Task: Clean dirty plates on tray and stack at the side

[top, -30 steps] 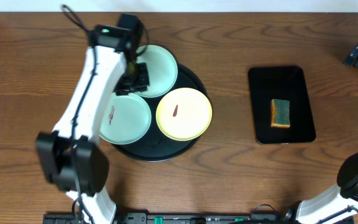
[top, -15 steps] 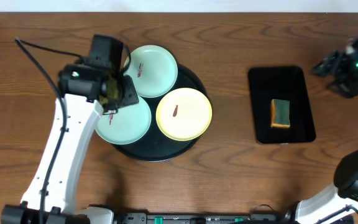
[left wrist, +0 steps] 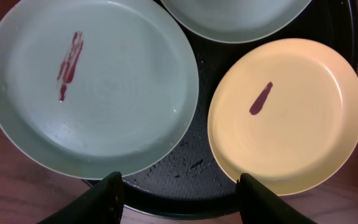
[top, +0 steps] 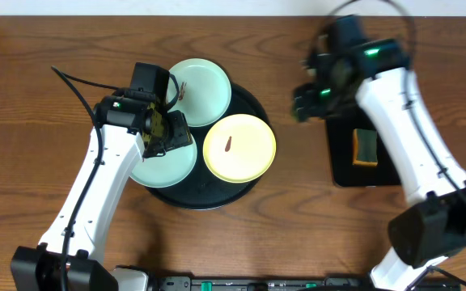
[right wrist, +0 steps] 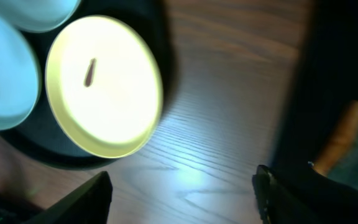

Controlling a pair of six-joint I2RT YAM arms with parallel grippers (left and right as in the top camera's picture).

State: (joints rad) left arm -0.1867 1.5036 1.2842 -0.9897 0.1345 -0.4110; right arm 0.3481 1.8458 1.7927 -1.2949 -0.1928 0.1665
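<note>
The round black tray [top: 253,109] holds three plates. A mint-green plate [top: 205,89] lies at the back, a second mint-green plate [top: 168,166] at the front left, and a yellow plate [top: 241,149] at the right. Each shows a reddish smear. My left gripper [top: 168,133] hovers open over the front-left plate, holding nothing. In the left wrist view my left gripper [left wrist: 182,186] frames the tray's rim [left wrist: 185,174] between the mint plate [left wrist: 92,87] and the yellow plate [left wrist: 288,115]. My right gripper [top: 306,103] hangs open and empty over bare wood, between the two trays.
A black rectangular tray [top: 342,166] at the right carries a yellow-green sponge [top: 366,147]; the right arm crosses above it. The right wrist view shows my right gripper [right wrist: 182,186], the yellow plate [right wrist: 104,87] and the sponge [right wrist: 347,143].
The right arm has swung in from the far right edge to the gap between the trays. The left gripper has shifted slightly toward the front, over the front-left plate.
</note>
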